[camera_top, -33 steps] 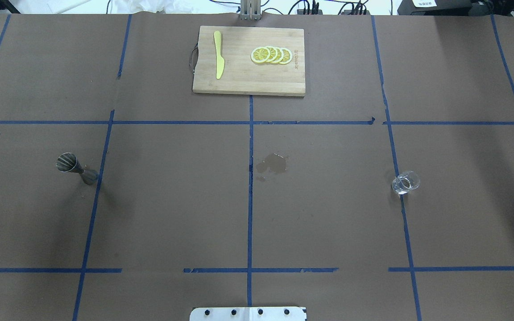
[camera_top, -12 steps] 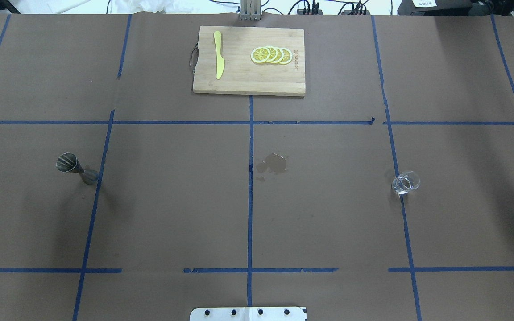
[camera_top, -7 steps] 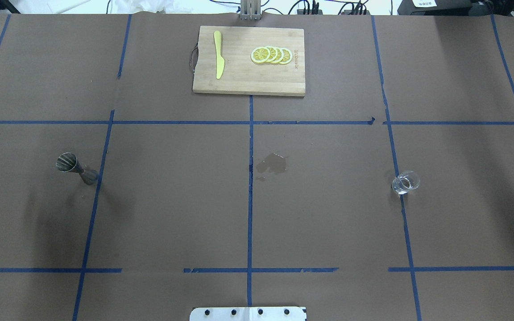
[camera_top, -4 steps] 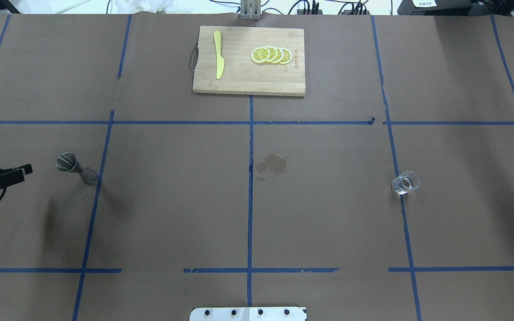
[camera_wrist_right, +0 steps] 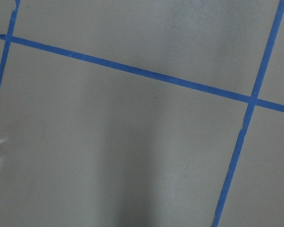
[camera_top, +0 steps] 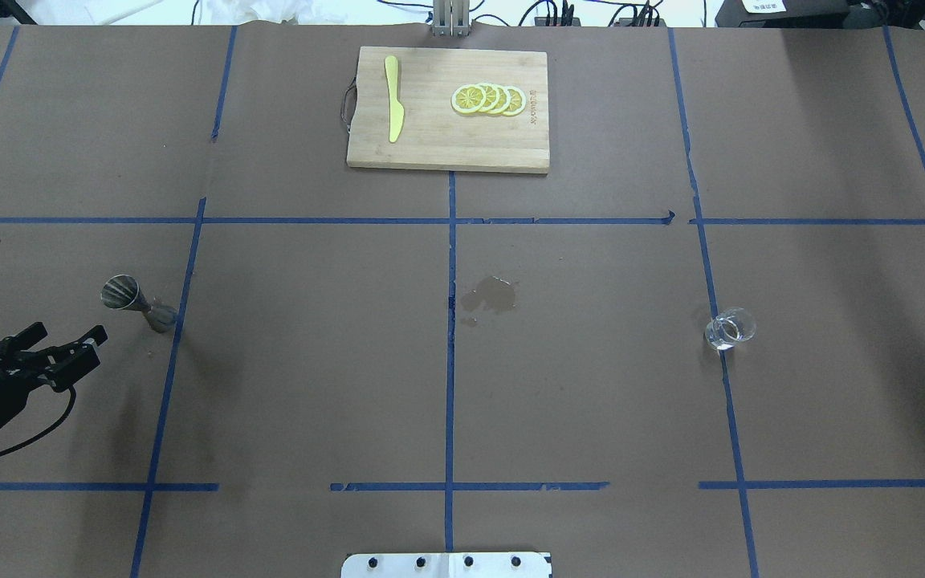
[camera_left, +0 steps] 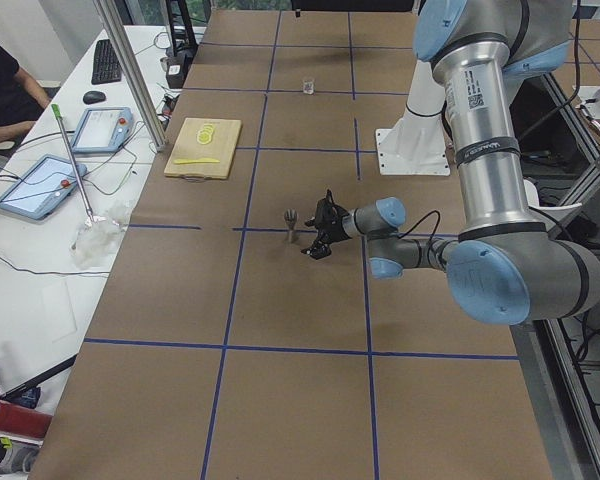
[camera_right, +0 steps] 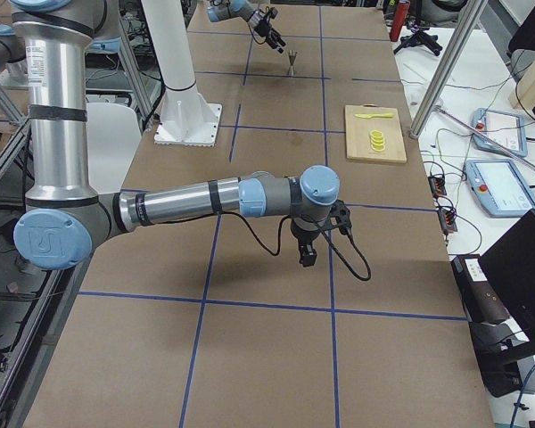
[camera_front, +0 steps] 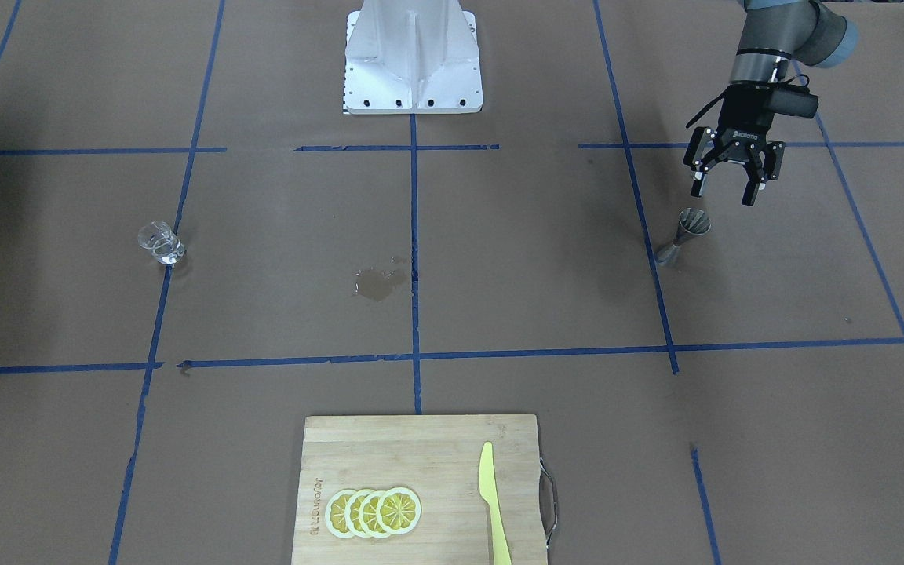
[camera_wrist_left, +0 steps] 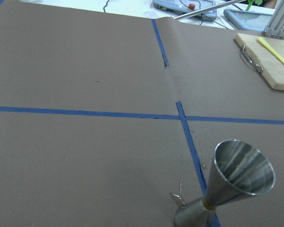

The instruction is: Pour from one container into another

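The grey steel jigger (camera_top: 138, 304) stands upright on the table's left side, by a blue tape line, and it is also in the front-facing view (camera_front: 684, 234). My left gripper (camera_top: 67, 337) is open and empty, hovering a little short of the jigger on the robot's side (camera_front: 723, 195). Its wrist camera shows the jigger (camera_wrist_left: 233, 185) close at the lower right. The clear glass cup (camera_top: 730, 329) stands alone on the right side (camera_front: 160, 242). My right gripper (camera_right: 305, 257) shows only in the exterior right view, open and empty.
A wooden cutting board (camera_top: 430, 136) at the far centre carries lemon slices (camera_top: 488, 99) and a yellow knife (camera_top: 393, 98). A wet stain (camera_top: 491, 297) marks the brown paper mid-table. The robot's base plate (camera_top: 446, 565) sits at the near edge.
My left gripper has come in from the view's left edge and moved nearer and rightward, toward the jigger. Jigger and cup have stayed in place.
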{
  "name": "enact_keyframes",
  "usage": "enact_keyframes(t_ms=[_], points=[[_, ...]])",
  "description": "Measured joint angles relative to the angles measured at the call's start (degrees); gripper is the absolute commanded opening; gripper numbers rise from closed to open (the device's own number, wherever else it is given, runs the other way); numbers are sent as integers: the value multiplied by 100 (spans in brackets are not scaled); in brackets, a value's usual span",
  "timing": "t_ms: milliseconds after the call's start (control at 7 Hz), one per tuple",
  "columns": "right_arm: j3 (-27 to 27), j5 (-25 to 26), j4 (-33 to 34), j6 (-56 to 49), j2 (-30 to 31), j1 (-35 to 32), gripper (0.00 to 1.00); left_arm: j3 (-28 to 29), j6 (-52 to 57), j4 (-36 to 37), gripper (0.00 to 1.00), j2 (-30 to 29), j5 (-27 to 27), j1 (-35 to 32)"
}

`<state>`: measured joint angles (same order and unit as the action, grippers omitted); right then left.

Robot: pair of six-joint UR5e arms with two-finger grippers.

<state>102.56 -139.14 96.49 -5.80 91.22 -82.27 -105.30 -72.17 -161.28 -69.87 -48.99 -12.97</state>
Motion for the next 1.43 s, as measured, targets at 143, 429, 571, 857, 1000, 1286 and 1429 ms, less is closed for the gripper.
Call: enact_keyframes(t_ms=[143,429,571,857,1000,1286,1429], points=[[-7,0,1,0,1,0,100,-8,10,370,99,-146,440,190],[-18,3,1,-6,1,0,100,34,61,898,99,-446,907,411],[-25,6,1,-8,1,0,100,112,136,982,99,-633,1088,478],[-32,9,1,-9,1,0,100,426,195,1038,99,-1011,1279,515],[-34,9,-1,-9,1,-2,100,570,200,1041,99,-1113,1353,514],[-34,9,-1,-9,2,-2,100,756,175,1004,99,-1181,1579,510],[-34,9,-2,-9,1,-1,100,850,96,987,99,-1241,1656,510]])
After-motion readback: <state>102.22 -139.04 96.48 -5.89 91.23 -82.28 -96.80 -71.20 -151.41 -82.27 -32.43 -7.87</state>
